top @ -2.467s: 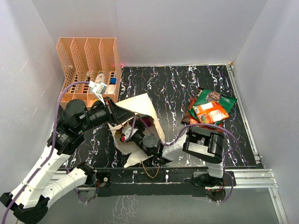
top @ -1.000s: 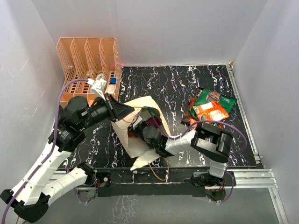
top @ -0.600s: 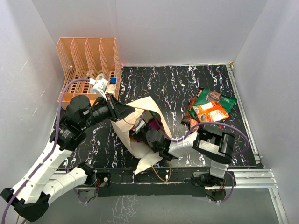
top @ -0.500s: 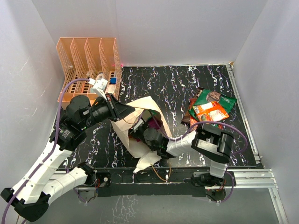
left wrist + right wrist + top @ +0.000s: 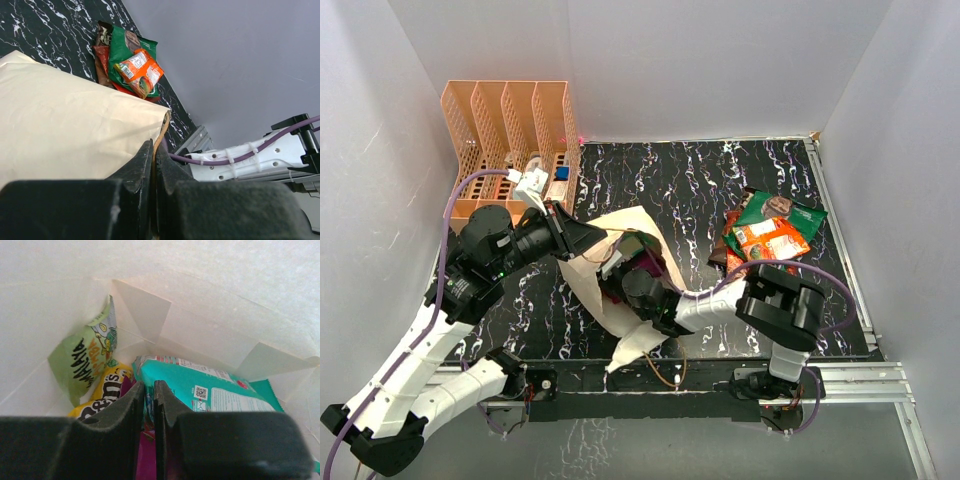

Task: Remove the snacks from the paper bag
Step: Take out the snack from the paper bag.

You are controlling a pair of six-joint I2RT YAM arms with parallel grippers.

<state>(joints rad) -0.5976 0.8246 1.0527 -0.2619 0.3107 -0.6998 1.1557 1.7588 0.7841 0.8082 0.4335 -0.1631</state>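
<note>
Marbled table (image 5: pixel 720 180) — right tool (image 5: pixel 149 390), seemingly closed, inside bag (image 5: pixel 625 220).

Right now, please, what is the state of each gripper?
Left gripper: closed on the cord handle of the paper bag.
Right gripper: closed inside the bag, among the packets; whether it grips one cannot be told.

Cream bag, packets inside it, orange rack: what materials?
Large cream bag: matte kraft paper, soft creases, folded gussets. Teal packet and light green packet inside: probably plastic film, printed, slightly crinkled. Orange slotted rack: likely rigid moulded plastic, perforated walls.
</note>
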